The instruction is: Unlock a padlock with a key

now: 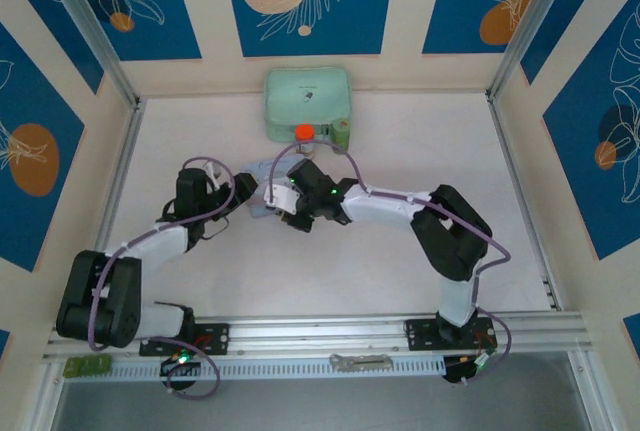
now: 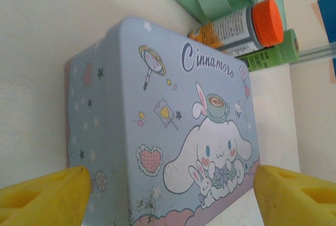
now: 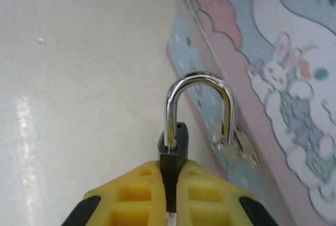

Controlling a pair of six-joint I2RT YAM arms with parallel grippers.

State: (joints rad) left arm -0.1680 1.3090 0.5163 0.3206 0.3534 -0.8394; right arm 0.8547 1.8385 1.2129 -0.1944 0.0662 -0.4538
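Up close, right gripper (image 3: 170,172) clamps the padlock (image 3: 174,138); left gripper (image 2: 172,180) gapes facing tin (image 2: 157,105).

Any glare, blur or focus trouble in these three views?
Right wrist: padlock sharp, bright highlights along its shackle, a pale glare streak on the table, tin a little soft. Left wrist: tin print legible, yellow fingers blurred at the bottom corners. Top external: even light, faint shadows, padlock too small to make out.
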